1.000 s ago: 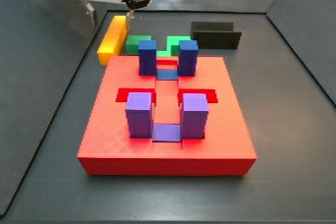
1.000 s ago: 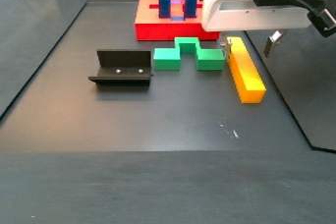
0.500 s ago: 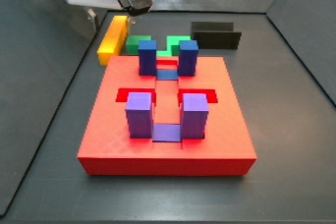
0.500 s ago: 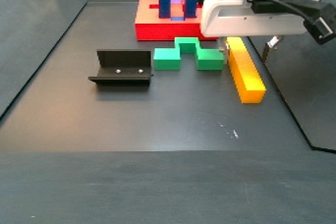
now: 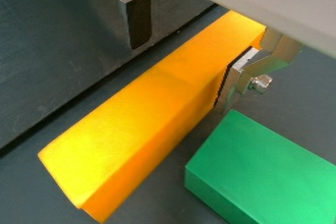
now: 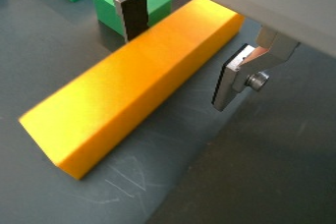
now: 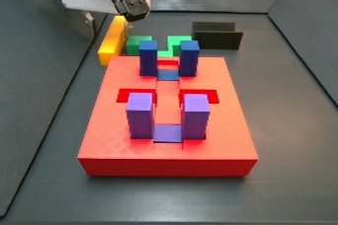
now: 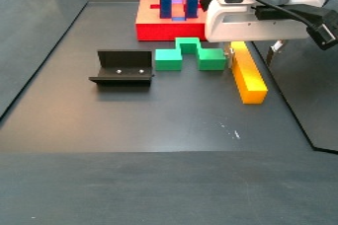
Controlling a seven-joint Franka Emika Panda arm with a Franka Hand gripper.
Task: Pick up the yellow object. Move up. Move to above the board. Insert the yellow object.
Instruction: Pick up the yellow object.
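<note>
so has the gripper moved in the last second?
Yes. The gripper has dropped toward the yellow object; fingers now straddle it, open.

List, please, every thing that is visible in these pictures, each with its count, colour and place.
yellow object: one, yellow-orange bar, lying on the grey floor beside the green block, one end between the gripper fingers.
board: one, red slab, on the floor, carrying blue and purple posts.
green block: one, green, notched, between the board and the fixture.
fixture: one, black bracket, on the floor next to the green block.
gripper: one, silver fingers with dark pads, open, straddling the yellow object without a closed grip.
</note>
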